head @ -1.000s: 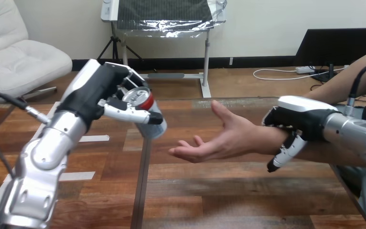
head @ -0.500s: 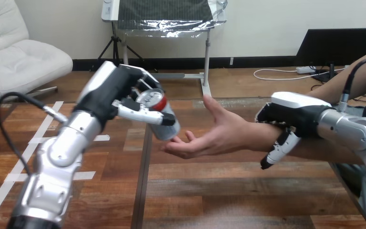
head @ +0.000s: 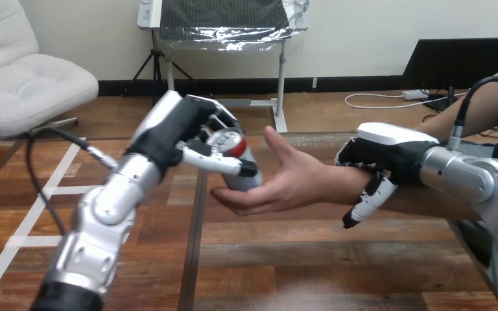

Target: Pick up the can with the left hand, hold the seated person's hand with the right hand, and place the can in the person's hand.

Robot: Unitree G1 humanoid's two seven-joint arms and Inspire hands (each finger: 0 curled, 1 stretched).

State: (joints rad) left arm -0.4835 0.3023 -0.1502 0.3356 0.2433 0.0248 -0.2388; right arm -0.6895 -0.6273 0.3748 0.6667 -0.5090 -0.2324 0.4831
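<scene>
Change since half a second ago: my left arm has carried the can [head: 236, 162] further toward the person's hand [head: 292, 181]; the can's lower end, which then hung just short of the fingertips, now sits over the upturned palm.

Item 1, can: silver body, red band under the top. It is tilted, top leaning away from the person's hand, lower end down in the cupped palm. I cannot tell whether it touches the palm.

Item 2, left hand [head: 180, 126]: on the side of the can away from the person's hand. Its fingers [head: 215, 162] are wrapped round the can, the thumb across the near face, grasping it firmly.

Item 3, person's hand: palm up, fingers loosely curved, held above the worktop [head: 311, 259] and not resting on it.

Item 4, right hand [head: 386, 150]: lying over the person's wrist, just behind the person's hand. Its thumb hangs down the near side of the wrist and its fingers go over the far side; I do not see them curled round it.

Item 5, worktop: wooden planks, below the person's hand.
</scene>
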